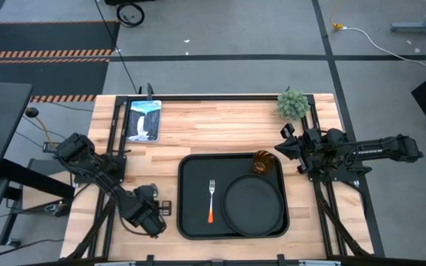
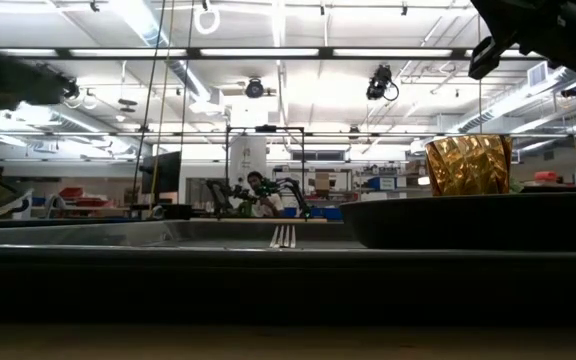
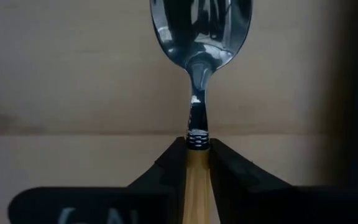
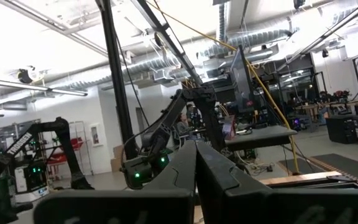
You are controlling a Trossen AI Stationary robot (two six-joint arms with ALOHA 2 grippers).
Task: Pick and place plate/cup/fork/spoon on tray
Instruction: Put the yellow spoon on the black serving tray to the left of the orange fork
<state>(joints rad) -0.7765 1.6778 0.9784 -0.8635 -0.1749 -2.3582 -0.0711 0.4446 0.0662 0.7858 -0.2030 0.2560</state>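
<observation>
The black tray lies at the table's middle. On it are the round black plate at the right, the amber cup upright at its far right corner, and the fork left of the plate. The low view also shows the cup and the plate. My left gripper, just left of the tray, is shut on the spoon; in the high view the gripper hides it. My right gripper is shut and empty, raised just right of the cup. My left gripper pinches the spoon's tan handle between its two fingers, right at the end that meets the metal neck. The fingers lie along the handle, and the silver bowl sticks out beyond the fingertips. The wooden table shows behind the spoon.
A small potted plant stands at the table's far right corner. A picture card lies at the far left. The tray's left part, left of the fork, is bare.
</observation>
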